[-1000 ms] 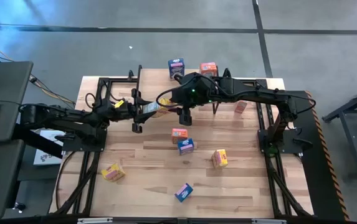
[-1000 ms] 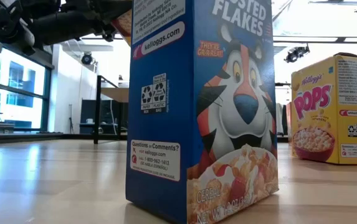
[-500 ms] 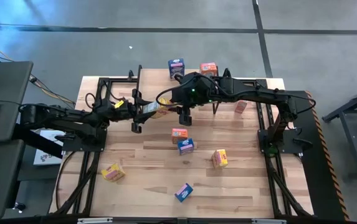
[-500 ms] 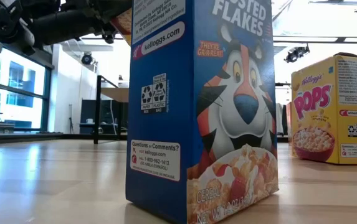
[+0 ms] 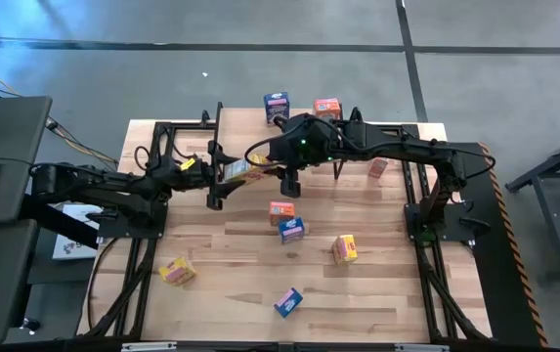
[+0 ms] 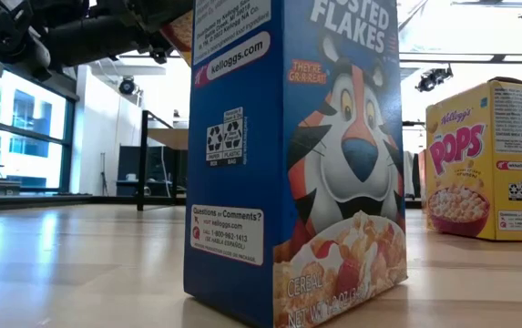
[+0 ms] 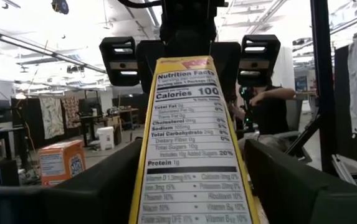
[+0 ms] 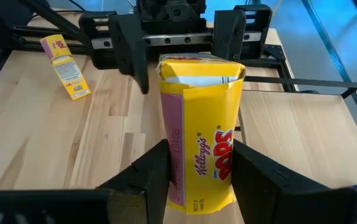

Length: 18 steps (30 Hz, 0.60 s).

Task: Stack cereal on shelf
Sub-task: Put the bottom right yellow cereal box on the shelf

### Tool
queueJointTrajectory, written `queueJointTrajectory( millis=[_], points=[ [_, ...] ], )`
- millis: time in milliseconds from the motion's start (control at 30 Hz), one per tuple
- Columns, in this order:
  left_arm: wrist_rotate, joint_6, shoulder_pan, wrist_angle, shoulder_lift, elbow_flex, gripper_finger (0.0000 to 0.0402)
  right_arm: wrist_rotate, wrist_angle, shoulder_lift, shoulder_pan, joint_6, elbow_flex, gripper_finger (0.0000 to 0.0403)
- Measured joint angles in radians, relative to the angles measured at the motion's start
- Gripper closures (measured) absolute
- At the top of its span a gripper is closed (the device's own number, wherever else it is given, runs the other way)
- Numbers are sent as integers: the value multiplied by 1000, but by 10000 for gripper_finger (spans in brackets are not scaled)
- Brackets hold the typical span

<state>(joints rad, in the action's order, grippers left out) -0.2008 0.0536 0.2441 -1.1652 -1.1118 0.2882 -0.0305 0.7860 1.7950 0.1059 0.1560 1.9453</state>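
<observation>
A yellow cereal box (image 8: 210,140) hangs above the table's far middle between my two grippers. My right gripper (image 8: 200,183) is shut on one end of it. The box's other end (image 8: 200,62) reaches between the fingers of my left gripper (image 5: 225,179), which stands open, its fingers on either side without a touch that I can see. The shelf (image 6: 171,138) stands at the far edge on black legs. A blue box (image 5: 277,106) and an orange box (image 5: 326,106) stand at that far edge. My right gripper pinches the yellow box between its two fingers (image 8: 153,177), on two opposite sides near the end that faces my right arm (image 8: 194,186). The fingers come from the table's right, slanting down, and lie along the box. The box is lifted clear and points toward my left gripper.
Loose cereal boxes lie on the tabletop: orange (image 5: 281,209), blue (image 5: 292,230), yellow (image 5: 345,248), yellow (image 5: 177,271), blue (image 5: 287,301), another (image 5: 378,167) by the right arm. A blue box (image 6: 297,164) fills the low view, with a yellow one (image 6: 484,159) to its right.
My left gripper has opened and let go of the yellow box's end. The box has stayed where it was, held by my right gripper. Neither arm has moved.
</observation>
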Motion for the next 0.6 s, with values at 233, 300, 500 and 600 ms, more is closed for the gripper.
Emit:
queueJointTrajectory(
  millis=[233, 300, 500, 600],
  points=[
    [3, -116, 25, 3, 0, 0, 101, -1, 40, 0, 0, -1, 0, 258],
    [4, -167, 27, 7, 0, 0, 100, -1, 58, 0, 0, -2, 0, 258],
    [1, -225, 27, 104, 0, 0, 100, -4, 108, -1, 0, -34, 0, 258],
    [0, -227, 27, 156, 0, 0, 101, -5, 152, -1, 0, -68, 0, 258]
  ],
)
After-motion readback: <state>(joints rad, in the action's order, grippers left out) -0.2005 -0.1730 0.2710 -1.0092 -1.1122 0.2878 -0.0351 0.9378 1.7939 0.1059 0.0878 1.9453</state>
